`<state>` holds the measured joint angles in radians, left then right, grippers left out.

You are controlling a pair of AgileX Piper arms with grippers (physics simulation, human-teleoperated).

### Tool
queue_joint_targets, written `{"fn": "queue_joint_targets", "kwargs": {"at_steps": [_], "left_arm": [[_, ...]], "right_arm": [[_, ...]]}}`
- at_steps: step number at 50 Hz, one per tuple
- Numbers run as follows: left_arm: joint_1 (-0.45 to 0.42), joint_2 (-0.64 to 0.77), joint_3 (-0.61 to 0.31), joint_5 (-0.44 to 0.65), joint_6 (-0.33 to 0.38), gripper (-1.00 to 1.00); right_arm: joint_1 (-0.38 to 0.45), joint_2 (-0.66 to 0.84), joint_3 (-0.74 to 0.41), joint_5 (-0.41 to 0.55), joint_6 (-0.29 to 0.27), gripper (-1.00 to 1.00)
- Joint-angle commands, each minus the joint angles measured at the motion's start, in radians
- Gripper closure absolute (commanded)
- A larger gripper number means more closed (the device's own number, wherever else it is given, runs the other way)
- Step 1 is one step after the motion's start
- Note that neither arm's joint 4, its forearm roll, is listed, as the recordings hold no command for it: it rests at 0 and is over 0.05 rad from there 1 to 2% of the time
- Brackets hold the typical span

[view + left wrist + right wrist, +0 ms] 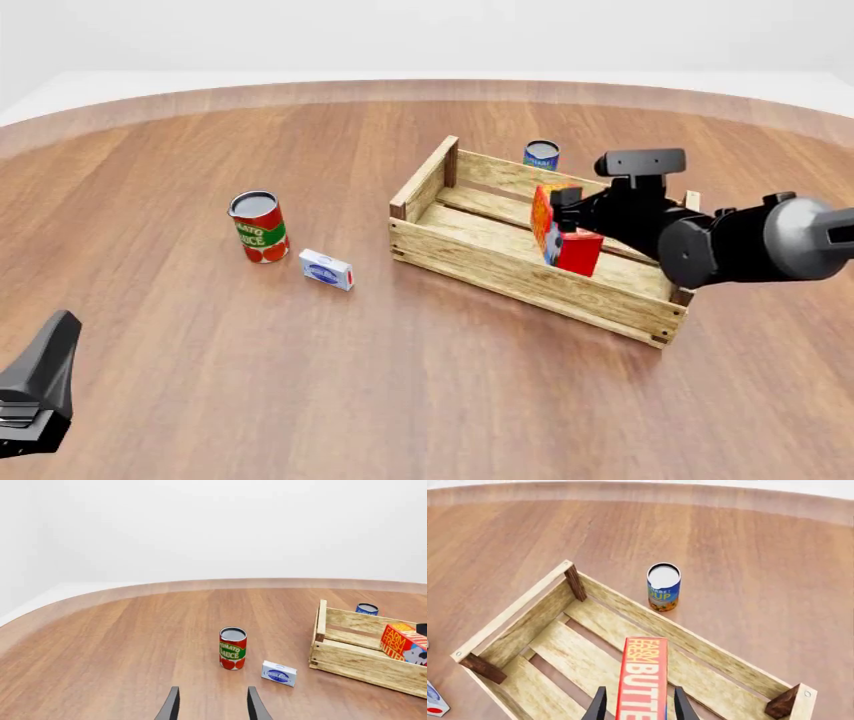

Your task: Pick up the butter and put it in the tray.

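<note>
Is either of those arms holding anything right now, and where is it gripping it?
The right gripper holds the butter by its two broad faces at one end, over the tray. The left gripper is open and holds nothing.

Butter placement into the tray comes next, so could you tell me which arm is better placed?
Right: its gripper holds the butter over the tray; the left gripper is open, far away.

Red-green tomato sauce can (258, 226) upright on wooden table (200, 380), small blue-white box (326, 269) just beside it, blue can (541, 154) farther back
</note>
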<state>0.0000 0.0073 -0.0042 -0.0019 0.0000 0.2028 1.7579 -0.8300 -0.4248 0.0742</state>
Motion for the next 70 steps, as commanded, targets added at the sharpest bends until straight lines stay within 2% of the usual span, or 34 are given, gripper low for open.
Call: {"fn": "queue_joint_targets", "kwargs": {"at_steps": [1,55,56,57,61,70], "left_arm": [[0.0,0.0,0.0,0.0,0.0,-1.0],[0.0,0.0,0.0,0.0,0.0,-1.0],[0.0,0.0,0.0,0.0,0.0,-1.0],[0.0,0.0,0.0,0.0,0.0,-1.0],[0.0,0.0,0.0,0.0,0.0,-1.0],[0.0,0.0,0.0,0.0,0.0,-1.0]], "right_arm": [[-0.001,-0.009,-0.001,-0.006,0.003,-1.0],[-0.018,-0.04,-0.034,0.018,-0.028,-1.0],[-0.009,-0.209,0.192,-0.037,-0.019,-1.0],[-0.006,-0.23,0.222,-0.043,-0.019,-1.0],[-0.007,-0.208,0.206,-0.052,-0.02,-1.0],[-0.013,-0.319,0.308,-0.082,-0.02,-1.0]]}}
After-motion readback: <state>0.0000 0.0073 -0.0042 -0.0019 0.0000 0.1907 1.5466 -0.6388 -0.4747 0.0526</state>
